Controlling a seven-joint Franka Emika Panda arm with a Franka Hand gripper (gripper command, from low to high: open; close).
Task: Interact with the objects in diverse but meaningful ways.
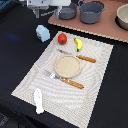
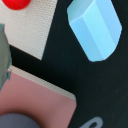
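The pale blue-white carton [image 1: 43, 33] lies on the dark surface [image 1: 15, 55], just off the placemat [image 1: 95, 75] edge, near the red tomato [image 1: 62, 38] and yellow banana [image 1: 78, 44]. A dark grey two-handled pot [image 1: 92, 12] stands on the pink board [image 1: 107, 29]. The gripper is open.

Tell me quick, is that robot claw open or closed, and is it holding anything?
Gripper: open. Nothing is visibly held.
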